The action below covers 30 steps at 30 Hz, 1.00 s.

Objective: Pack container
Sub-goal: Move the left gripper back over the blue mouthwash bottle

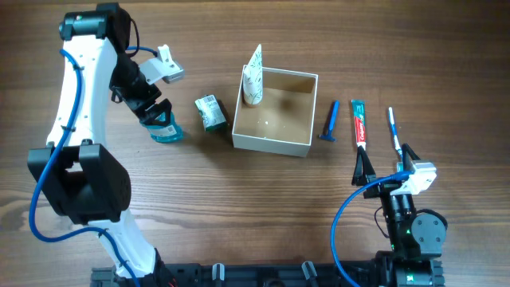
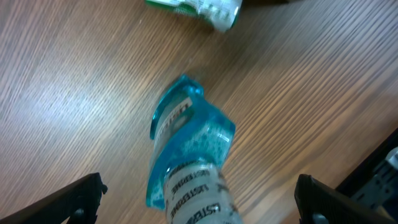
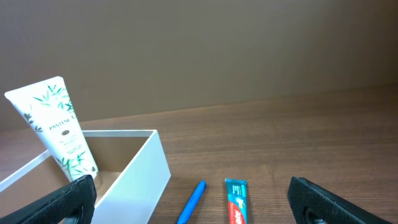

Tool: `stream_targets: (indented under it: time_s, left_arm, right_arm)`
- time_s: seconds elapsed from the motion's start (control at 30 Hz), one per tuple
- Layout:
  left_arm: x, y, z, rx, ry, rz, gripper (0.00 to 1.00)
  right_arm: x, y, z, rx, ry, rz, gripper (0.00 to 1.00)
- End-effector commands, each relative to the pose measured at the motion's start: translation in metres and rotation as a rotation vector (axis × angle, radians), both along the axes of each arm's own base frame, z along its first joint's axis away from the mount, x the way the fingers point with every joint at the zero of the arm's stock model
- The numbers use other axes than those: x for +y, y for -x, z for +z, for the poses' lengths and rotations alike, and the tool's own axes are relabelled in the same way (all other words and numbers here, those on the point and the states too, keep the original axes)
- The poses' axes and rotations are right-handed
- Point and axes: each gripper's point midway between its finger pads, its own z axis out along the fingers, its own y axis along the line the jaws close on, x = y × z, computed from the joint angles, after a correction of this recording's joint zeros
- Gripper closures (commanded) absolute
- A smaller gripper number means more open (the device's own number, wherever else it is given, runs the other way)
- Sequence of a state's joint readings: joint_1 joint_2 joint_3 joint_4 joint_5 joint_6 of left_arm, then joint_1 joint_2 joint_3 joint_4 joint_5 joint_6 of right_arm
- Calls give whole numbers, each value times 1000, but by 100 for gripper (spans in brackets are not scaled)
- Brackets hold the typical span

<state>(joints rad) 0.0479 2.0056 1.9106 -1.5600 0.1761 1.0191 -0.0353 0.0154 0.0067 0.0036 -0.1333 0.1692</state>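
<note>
The container (image 1: 271,143), a white-walled box with a tan inside, sits mid-table. A white leaf-print tube (image 1: 253,76) leans upright in its far left corner. Left of the box lies a small green pack (image 1: 210,112), then a blue mouthwash bottle (image 1: 169,132). My left gripper (image 1: 157,114) hangs open right over that bottle (image 2: 186,149), its fingers (image 2: 74,200) wide apart on either side without touching it. My right gripper (image 1: 386,166) stands open near the front right, facing the far side of the table, with nothing between its fingers (image 3: 329,200).
Right of the box lie a blue stick-like item (image 1: 328,121), a toothpaste tube (image 1: 360,123) and a toothbrush (image 1: 394,131), side by side. The blue item (image 3: 193,202) and toothpaste (image 3: 236,202) lie ahead of my right gripper. The green pack (image 2: 199,7) lies beyond the bottle.
</note>
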Motion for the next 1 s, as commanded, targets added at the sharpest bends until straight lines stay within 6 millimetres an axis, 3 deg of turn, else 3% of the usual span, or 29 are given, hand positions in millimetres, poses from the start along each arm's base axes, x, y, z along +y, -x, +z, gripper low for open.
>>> stream_targets:
  time_s: [0.0,0.33,0.63,0.97]
  left_arm:
    - [-17,-4,2,-8,111,1,0]
    - [-12,-4,1,3,72,58,0]
    - [1,-35,-2,-74,0,341,0]
    - [-2,-33,-2,-43,18,431,0]
  right_arm:
    - [-1,0,3,-15,12,-9,0]
    - [-1,0,3,-15,12,-9,0]
    - [-1,0,3,-15,12,-9,0]
    - [-1,1,3,-16,13,-9,0]
